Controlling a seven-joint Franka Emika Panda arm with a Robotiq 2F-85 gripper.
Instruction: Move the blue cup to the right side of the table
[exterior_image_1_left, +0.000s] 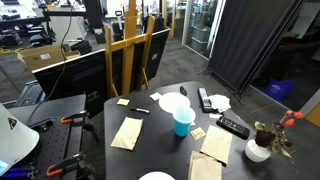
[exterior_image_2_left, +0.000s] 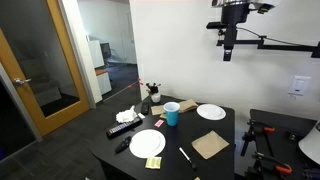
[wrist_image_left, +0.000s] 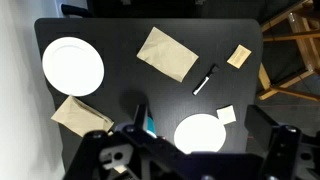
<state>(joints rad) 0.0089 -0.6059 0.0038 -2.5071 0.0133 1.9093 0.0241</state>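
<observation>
Round-rimmed blue cup (exterior_image_1_left: 183, 122) — tapered; table (exterior_image_1_left: 165, 145) matte black

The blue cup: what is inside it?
In an exterior view the blue cup shows only blue inner wall below its rim. Its bottom is hidden; contents cannot be told.

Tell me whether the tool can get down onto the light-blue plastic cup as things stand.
Probably yes. The tool hangs high above the black table, and nothing stands over the light-blue plastic cup.

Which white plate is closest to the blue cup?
The plate just behind the blue cup in an exterior view; the other plate sits at the table edge.
</observation>
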